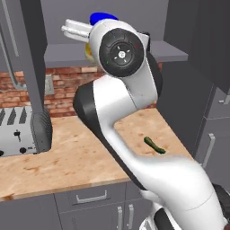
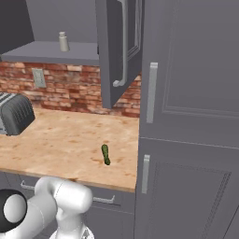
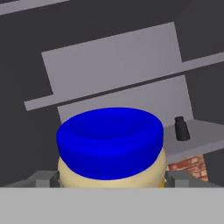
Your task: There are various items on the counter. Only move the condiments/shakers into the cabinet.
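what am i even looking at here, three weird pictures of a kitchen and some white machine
It is a rendered kitchen with a white robot arm on a driving base. Two pictures come from cameras on the base, behind the arm to its left and right. The third looks along the hand itself. Between its widely spread fingers sits a blue-lidded jar, up at the cabinet shelf; whether it is gripped I cannot tell. A light-grey shaker and a black shaker already stand on the shelf. On the counter lie a green vegetable and a toaster.

A light-grey shaker (image 2: 63,42) stands on the cabinet shelf (image 2: 51,50); a green vegetable (image 2: 106,154), possibly a pickle, lies on the counter (image 2: 60,140).
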You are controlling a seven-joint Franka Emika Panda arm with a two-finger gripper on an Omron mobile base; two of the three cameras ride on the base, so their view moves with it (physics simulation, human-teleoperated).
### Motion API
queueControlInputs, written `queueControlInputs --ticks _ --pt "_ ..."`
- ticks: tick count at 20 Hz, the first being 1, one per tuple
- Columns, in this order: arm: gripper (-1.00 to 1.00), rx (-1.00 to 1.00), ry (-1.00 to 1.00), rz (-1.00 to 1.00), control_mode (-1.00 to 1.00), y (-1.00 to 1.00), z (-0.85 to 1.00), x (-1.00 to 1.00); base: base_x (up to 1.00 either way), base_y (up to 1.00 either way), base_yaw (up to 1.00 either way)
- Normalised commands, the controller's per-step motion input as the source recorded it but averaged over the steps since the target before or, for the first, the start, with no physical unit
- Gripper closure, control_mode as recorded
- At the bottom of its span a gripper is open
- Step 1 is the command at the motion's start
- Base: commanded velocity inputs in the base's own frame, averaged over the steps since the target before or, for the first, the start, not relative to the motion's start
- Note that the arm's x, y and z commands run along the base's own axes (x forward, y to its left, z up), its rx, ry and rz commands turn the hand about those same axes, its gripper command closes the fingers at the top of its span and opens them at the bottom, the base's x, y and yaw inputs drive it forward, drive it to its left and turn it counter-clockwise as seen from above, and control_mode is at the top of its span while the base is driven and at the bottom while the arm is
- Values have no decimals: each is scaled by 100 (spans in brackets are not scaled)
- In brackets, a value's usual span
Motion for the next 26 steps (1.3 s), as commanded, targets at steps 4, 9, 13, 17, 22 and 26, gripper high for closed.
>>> queueControlInputs --ticks 4,9,13,17,22,26 --pt "100 0 7 -2 -100 0 13 84 0 0 0" --pt "100 -1 1 -1 -100 5 0 63 0 0 0" --pt "100 -8 2 2 -100 18 -1 36 0 0 0" --pt "100 -7 10 10 -100 6 -6 48 0 0 0" --pt "100 -12 11 7 -100 9 -12 53 0 0 0" --pt "100 -11 1 0 -100 18 -19 41 0 0 0"
